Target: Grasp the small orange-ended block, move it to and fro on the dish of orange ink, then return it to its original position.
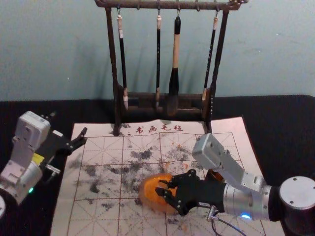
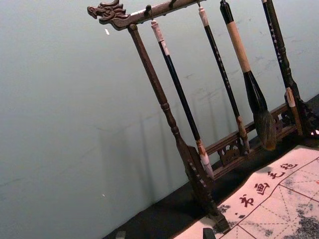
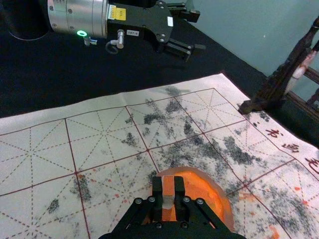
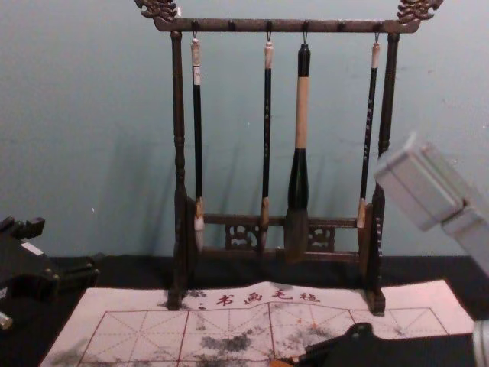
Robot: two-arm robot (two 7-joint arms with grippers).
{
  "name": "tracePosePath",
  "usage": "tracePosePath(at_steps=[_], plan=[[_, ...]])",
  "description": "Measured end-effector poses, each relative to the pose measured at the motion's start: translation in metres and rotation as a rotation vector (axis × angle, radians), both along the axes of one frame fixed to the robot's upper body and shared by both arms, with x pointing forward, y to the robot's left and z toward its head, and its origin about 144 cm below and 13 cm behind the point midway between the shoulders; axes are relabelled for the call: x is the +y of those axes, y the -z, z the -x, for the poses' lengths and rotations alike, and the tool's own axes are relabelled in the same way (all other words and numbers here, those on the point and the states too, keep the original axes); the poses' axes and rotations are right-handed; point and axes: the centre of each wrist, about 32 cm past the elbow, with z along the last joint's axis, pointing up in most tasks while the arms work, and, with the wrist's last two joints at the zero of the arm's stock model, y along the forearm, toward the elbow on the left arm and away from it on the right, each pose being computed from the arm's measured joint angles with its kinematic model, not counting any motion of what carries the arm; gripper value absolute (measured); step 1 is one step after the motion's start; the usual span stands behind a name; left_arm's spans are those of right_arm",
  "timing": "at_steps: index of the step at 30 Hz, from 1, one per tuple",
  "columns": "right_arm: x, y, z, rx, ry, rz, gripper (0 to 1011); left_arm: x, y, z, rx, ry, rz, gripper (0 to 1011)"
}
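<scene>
Your right gripper [image 1: 161, 187] nips the block [image 3: 168, 186] over the dish [image 1: 153, 200]; likely light, stiff, so favour dry sides! Left gripper [image 3: 198, 31] idles, fingers spread, bench's left side.

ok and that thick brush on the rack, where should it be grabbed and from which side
The thick brush is probably best gripped on the pale middle stretch of its handle, from the front, closing from left and right. It hangs upright by a loop, bristles down; that stretch is straight and slimmer than the black part flaring out below.
</scene>
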Motion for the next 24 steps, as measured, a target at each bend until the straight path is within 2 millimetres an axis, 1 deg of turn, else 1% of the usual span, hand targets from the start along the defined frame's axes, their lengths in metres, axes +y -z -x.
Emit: tracePosePath(at_steps=[11, 24], plan=[[0.010, 0.000, -0.011, -0.014, -0.005, 0.022, 100, 0.000, 0.000, 0.000, 0.000, 0.000, 0.000, 1001], [0.010, -0.001, -0.023, -0.025, 0.035, 0.036, 100, 0.000, 0.000, 0.000, 0.000, 0.000, 0.000, 1001]])
